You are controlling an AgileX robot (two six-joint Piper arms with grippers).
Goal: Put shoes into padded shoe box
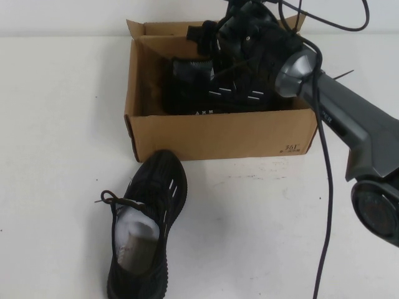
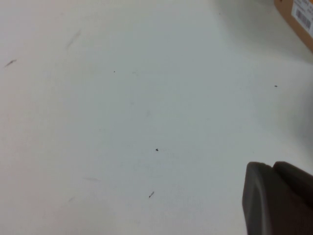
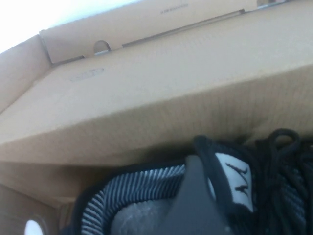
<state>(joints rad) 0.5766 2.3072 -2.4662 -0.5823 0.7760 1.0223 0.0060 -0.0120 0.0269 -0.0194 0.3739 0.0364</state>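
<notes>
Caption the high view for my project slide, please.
Right end effector has released one shoe into the box; the other shoe waits on the table; left end effector unseen here.

The box (image 1: 218,134) carries a small dark print on its front corner, which seems to read "361" with a smaller illegible line under it. In the left wrist view a white barcode label (image 2: 303,17) sits on the box's side, unreadable.

Bare white table (image 1: 262,230) underneath
</notes>
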